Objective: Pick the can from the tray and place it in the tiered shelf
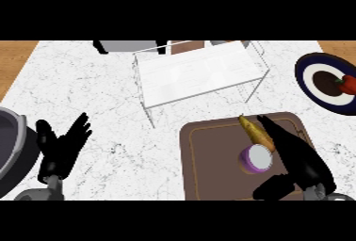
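Note:
A purple can [256, 158] with a pale lid stands on the brown tray [212, 162] at the lower right. A yellow-brown vegetable [256, 132] lies just behind it on the tray. My right hand [300, 157] is open, its straight fingers reaching past the can's right side and its thumb low in front, the can between them. The white wire tiered shelf [200, 73] stands at the back centre, beyond the tray. My left hand [62, 143] rests open at the lower left, fingers up.
A dark blue plate [313, 87] with a red pepper [348, 84] sits at the right edge. A grey pot's rim [14, 150] shows at the left edge. Grey and brown items [132, 46] stand behind the shelf.

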{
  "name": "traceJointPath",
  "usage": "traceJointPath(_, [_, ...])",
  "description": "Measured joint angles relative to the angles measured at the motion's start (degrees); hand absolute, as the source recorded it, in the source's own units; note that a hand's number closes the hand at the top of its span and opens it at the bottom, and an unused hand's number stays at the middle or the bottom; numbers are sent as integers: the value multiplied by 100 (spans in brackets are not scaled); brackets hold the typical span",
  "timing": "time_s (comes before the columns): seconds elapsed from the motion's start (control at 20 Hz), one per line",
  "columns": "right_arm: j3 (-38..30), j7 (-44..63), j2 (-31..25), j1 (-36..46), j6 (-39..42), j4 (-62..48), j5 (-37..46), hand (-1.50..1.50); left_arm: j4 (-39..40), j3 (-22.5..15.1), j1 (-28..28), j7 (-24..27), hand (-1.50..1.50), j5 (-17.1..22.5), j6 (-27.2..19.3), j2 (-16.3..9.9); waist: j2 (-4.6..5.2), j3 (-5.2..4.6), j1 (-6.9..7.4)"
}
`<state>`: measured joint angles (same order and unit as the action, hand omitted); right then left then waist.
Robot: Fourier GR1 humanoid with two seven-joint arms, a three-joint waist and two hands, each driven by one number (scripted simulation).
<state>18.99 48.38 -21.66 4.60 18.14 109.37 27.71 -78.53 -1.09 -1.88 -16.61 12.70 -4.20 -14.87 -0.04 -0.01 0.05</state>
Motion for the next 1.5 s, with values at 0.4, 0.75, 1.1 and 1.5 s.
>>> traceJointPath(0.4, [-72,-470,359,6,-163,-699,821,-150,161,192,-22,111,0,-142,196,107,2,1,2])
traceJointPath(0.75, [-322,-1208,596,121,-397,-1345,1181,-150,102,264,-75,-3,0,-300,189,246,-3,-4,3])
traceJointPath(1.1, [-384,-1650,920,88,-524,-1636,1478,150,234,422,-84,87,0,-388,338,319,-14,-13,-2])
traceJointPath(1.5, [-4,-2321,729,196,-190,-2012,1708,150,170,402,-89,49,0,-439,348,378,-64,-73,-1])
